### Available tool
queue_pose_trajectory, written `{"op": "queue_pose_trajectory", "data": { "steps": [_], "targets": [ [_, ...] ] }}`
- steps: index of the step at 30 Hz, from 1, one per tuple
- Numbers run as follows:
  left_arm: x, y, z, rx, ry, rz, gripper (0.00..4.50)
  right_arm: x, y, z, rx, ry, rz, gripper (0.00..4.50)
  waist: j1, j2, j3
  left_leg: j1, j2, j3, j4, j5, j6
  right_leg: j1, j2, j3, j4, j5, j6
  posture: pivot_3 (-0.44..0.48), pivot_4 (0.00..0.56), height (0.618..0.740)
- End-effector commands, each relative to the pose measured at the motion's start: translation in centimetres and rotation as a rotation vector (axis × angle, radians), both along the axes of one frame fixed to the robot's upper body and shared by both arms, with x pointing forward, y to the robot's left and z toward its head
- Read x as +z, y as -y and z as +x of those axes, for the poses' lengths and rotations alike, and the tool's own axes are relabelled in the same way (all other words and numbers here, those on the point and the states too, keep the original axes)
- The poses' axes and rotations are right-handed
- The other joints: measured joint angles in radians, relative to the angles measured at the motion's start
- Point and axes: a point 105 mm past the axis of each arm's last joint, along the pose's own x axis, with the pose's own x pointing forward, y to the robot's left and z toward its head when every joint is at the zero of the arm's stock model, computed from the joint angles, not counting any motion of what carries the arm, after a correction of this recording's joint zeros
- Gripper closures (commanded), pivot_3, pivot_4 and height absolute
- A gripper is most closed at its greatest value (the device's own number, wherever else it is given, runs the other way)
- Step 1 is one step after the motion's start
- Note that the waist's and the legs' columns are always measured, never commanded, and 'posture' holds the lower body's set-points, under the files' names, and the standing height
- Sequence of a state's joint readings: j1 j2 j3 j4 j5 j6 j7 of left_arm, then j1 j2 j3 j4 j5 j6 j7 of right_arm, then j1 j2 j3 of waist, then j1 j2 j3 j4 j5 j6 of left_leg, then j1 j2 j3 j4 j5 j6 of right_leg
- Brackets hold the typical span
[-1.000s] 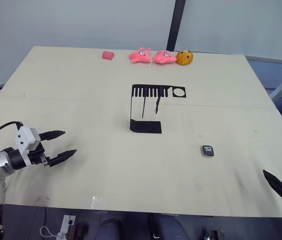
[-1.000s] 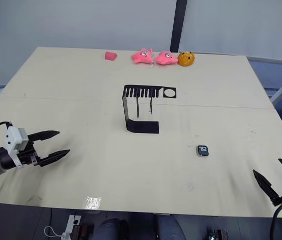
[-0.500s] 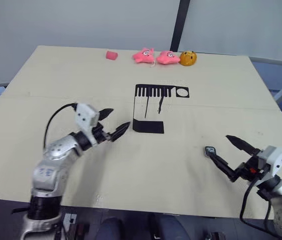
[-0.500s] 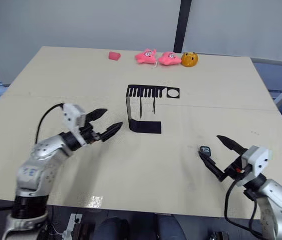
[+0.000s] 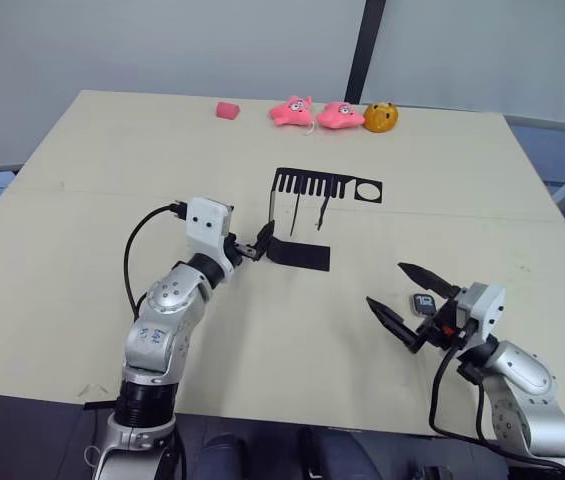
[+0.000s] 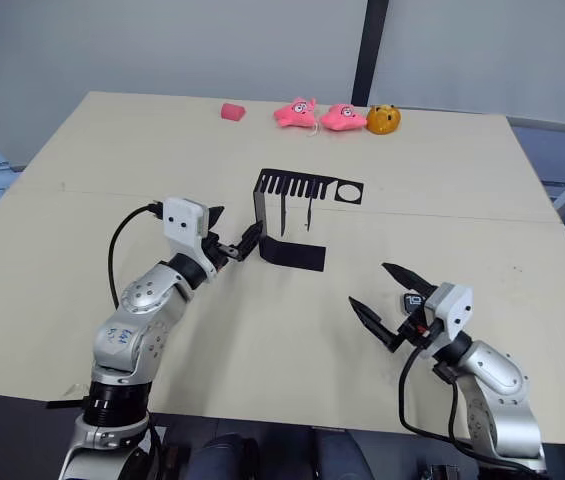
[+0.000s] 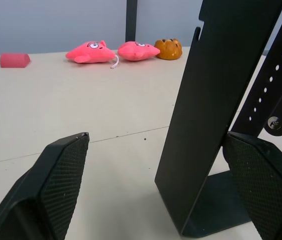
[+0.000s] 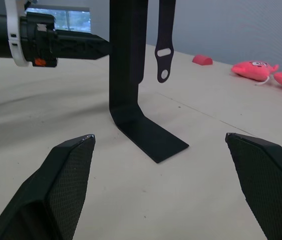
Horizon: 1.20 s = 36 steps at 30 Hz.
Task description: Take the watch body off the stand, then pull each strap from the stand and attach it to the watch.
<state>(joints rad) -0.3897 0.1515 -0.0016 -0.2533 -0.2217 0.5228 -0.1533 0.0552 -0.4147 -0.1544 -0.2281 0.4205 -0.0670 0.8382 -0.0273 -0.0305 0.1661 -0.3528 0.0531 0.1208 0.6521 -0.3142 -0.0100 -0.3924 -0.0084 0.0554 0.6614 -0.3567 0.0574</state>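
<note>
Arms both swung in from the near corners within the last second. Left gripper point(image 5: 252, 247), jaws open and empty, flanks the stand point(image 5: 298, 254) mid-tabletop. Right gripper point(image 5: 402, 296), jaws wide and empty, has overshot the watch body point(image 5: 424, 302) lying toward the right edge; straps point(image 5: 319, 211) hang untouched.

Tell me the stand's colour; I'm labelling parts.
Black all over; the stand shows best in the left wrist view.
</note>
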Motion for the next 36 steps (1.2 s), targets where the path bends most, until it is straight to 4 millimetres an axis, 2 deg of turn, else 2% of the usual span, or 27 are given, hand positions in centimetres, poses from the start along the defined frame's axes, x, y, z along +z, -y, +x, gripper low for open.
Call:
{"op": "queue_pose_trajectory", "data": {
  "steps": [1,7,12,15,18,22,27,29,33,36],
  "targets": [
    [1.7,0.7,0.3,0.002,0.068,-0.01,0.0,0.8,-0.8,-0.1,0.003,0.051,-0.001,0.06,0.0,0.0,0.0,0.0,0.0,0.0,0.0,0.0,0.0,0.0,0.0,0.0,0.0,0.0,0.0,0.0,0.15,0.74],
    [1.8,2.2,0.8,-0.023,0.077,-0.003,0.0,0.8,-1.7,0.0,0.005,0.052,0.005,0.06,0.0,0.0,0.0,0.0,0.0,0.0,0.0,0.0,0.0,0.0,0.0,0.0,0.0,0.0,0.0,0.0,0.15,0.74],
    [1.5,2.7,1.3,0.01,0.076,0.023,0.0,1.0,-2.2,0.2,0.002,0.052,0.013,0.06,0.0,0.0,0.0,0.0,0.0,0.0,0.0,0.0,0.0,0.0,0.0,0.0,0.0,0.0,0.0,0.0,0.15,0.74],
    [1.2,3.5,1.4,-0.001,0.079,0.026,0.84,1.4,-2.7,0.4,-0.009,0.055,0.03,0.0,-0.001,0.0,0.0,0.0,0.0,0.0,0.0,0.0,0.0,0.0,0.0,0.0,0.0,0.0,0.0,0.0,0.15,0.74],
    [1.3,4.6,1.0,-0.042,0.098,0.041,2.33,1.6,-3.0,0.7,-0.032,0.058,0.052,0.0,0.0,0.0,0.0,0.0,0.0,0.0,0.0,0.001,-0.001,0.0,0.0,0.0,0.001,0.0,0.0,0.0,0.15,0.74],
    [1.2,4.8,0.9,-0.032,0.113,0.078,4.33,2.1,-3.6,1.4,-0.087,0.06,0.079,0.0,0.0,0.0,0.0,0.0,0.0,0.0,0.0,0.001,-0.001,0.0,0.0,0.0,0.0,0.0,0.0,0.0,0.15,0.74],
    [1.2,4.8,0.8,-0.019,0.128,0.106,4.43,2.5,-5.4,1.8,-0.104,0.053,0.108,0.0,-0.002,0.0,0.0,0.0,0.0,0.001,0.0,0.001,-0.001,-0.001,0.0,0.0,0.001,0.0,0.0,0.0,0.15,0.74],
    [1.2,4.4,1.0,0.003,0.132,0.114,4.43,2.3,-5.6,2.7,-0.186,0.012,0.099,0.0,-0.003,0.0,0.0,0.0,0.0,0.001,-0.001,0.001,-0.002,-0.002,0.0,0.0,0.001,0.0,0.0,0.0,0.15,0.74],
    [1.8,3.7,1.2,0.062,0.167,0.123,4.43,4.2,-7.4,2.9,-0.179,0.026,0.159,0.0,-0.003,0.0,0.0,0.0,0.0,0.001,0.0,0.001,-0.001,-0.002,0.0,0.0,0.001,0.0,0.0,0.0,0.15,0.74],
    [2.1,2.8,1.4,0.124,0.178,0.13,4.43,5.1,-8.0,3.2,-0.205,0.043,0.153,0.0,-0.002,0.0,0.0,-0.001,0.0,0.001,-0.001,0.001,-0.001,-0.003,0.0,0.0,0.001,0.0,0.0,0.0,0.15,0.74]
  ]
}}
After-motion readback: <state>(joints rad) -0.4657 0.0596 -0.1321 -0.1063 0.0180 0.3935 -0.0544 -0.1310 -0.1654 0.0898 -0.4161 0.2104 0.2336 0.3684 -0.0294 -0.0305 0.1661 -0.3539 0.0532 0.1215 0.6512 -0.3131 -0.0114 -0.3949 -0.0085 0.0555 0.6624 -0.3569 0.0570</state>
